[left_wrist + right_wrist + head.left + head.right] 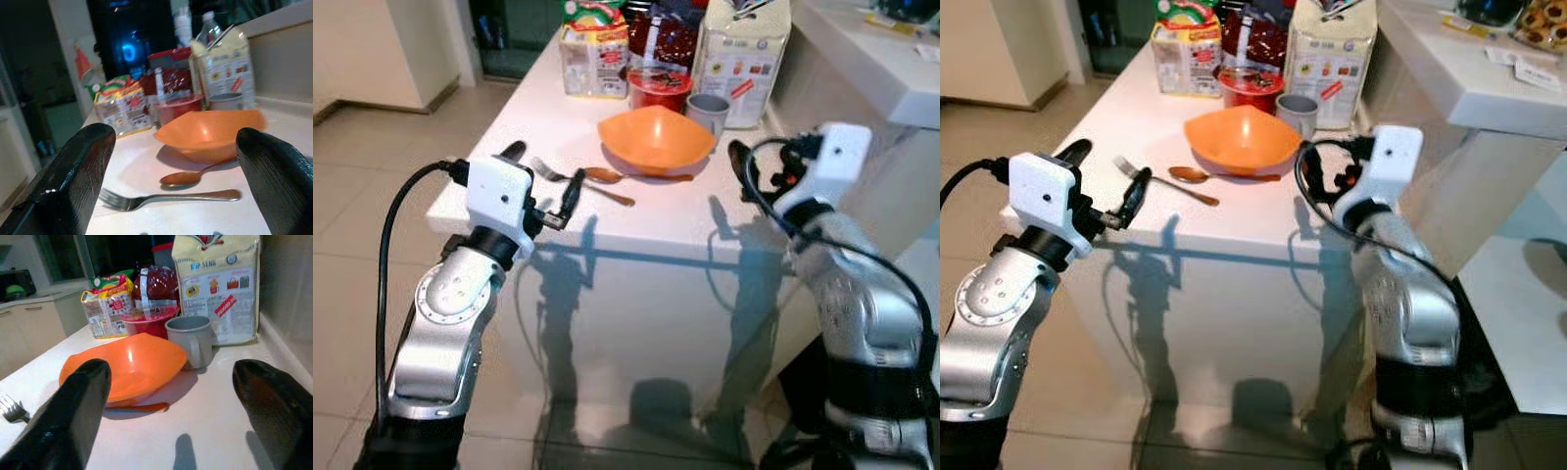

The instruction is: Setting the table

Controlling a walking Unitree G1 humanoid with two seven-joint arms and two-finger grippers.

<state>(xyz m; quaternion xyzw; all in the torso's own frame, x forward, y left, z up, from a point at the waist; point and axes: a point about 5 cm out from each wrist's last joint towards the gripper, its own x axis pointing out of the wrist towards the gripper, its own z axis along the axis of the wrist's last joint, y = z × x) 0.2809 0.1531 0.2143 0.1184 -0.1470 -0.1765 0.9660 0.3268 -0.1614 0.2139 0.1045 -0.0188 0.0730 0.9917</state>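
Orange bowl (655, 138) sits mid-table on the white table (607, 220), with a spoon (609, 176) touching its near side and a fork (551, 173) just left of that. Beyond the bowl stand a grey mug (708, 111), a red tub (658, 87) and a tall paper bag (744, 54). My left gripper (543, 186) hovers wide at the near edge by the fork; my right gripper (176, 431) is spread wide near the bowl's right side.

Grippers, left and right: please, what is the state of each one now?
Left gripper: open, holding nothing.
Right gripper: open, holding nothing.
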